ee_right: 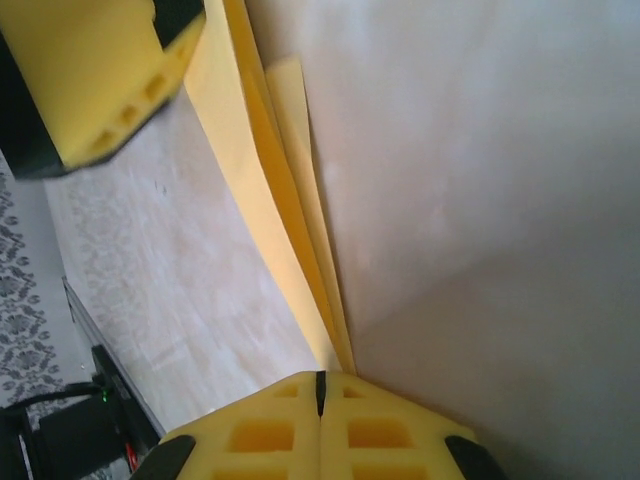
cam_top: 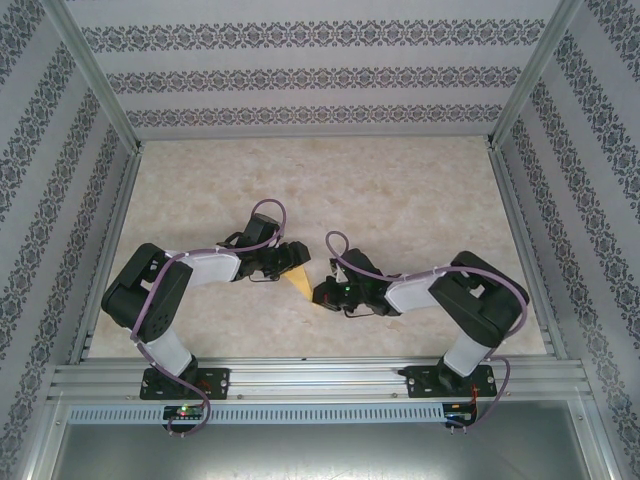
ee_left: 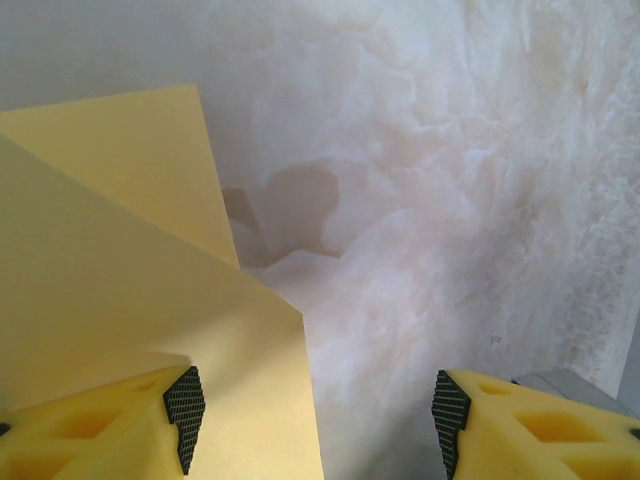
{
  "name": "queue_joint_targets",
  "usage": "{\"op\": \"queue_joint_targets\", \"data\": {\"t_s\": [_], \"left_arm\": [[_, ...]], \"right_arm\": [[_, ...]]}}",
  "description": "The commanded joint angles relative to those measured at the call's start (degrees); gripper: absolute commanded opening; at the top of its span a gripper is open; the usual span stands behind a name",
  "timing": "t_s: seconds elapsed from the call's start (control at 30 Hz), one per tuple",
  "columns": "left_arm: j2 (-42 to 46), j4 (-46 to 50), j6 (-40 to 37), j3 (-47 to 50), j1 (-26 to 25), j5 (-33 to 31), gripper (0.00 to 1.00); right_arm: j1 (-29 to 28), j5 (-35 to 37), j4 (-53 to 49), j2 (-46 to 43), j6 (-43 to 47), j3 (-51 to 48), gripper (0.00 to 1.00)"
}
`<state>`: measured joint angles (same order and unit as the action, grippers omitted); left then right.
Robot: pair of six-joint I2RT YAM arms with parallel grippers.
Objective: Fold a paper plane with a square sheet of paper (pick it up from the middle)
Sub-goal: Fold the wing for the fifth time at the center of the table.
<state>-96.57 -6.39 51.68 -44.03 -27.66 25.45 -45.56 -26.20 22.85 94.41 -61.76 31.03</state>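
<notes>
Nearest, just right of centre: right gripper (cam_top: 320, 291), pinched shut, seemingly on the near-right tip of the paper (cam_top: 300, 279), with folded layers fanning out from the pinch in the wrist view.

Just beyond, to the left: left gripper (ee_left: 315, 420), standing apart and gripping nothing. One pad (ee_left: 185, 415) over the paper's edge, contact unclear; the other over bare table (cam_top: 400, 190).

Paper mid-scene between the two grippers, apparently raised off the table, creased into at least two overlapping flaps.

Feather-light, thin and floppy. Likely to sag, slip or spring open if let go, and easily crumpled or torn by a hard pull.

Best taken close to a crease, where doubled layers lend some stiffness, with pads flat across the fold, not at a loose single edge. Worth leaving one clamp on while the other shifts.
</notes>
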Motion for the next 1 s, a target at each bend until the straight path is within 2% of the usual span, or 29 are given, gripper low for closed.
{"op": "queue_joint_targets", "data": {"t_s": [0.0,0.17,0.43,0.6,0.73,0.97], "left_arm": [[-2.22,6.4,0.17,1.23,1.01,-2.58,0.66],[-1.87,6.39,0.0,1.18,0.98,-2.47,0.66],[-1.88,6.39,-0.13,1.17,1.0,-2.16,0.67],[-2.07,6.26,-0.31,1.06,1.03,-1.98,0.67],[-1.89,6.22,-0.35,1.19,1.03,-2.07,0.67],[-0.14,5.97,-2.29,-0.16,1.01,0.16,0.7]], "right_arm": [[-1.19,1.66,-10.48,-4.59,3.99,2.61,0.06],[-1.38,2.03,-9.58,-3.69,4.43,8.35,0.05],[-1.04,4.05,-6.15,6.18,1.97,14.49,0.06],[-0.67,3.9,-9.05,9.55,2.34,14.19,0.07],[-0.68,4.05,-9.14,9.81,1.39,9.33,0.05],[-0.94,2.97,-6.15,10.66,-1.02,5.33,0.0]]}}
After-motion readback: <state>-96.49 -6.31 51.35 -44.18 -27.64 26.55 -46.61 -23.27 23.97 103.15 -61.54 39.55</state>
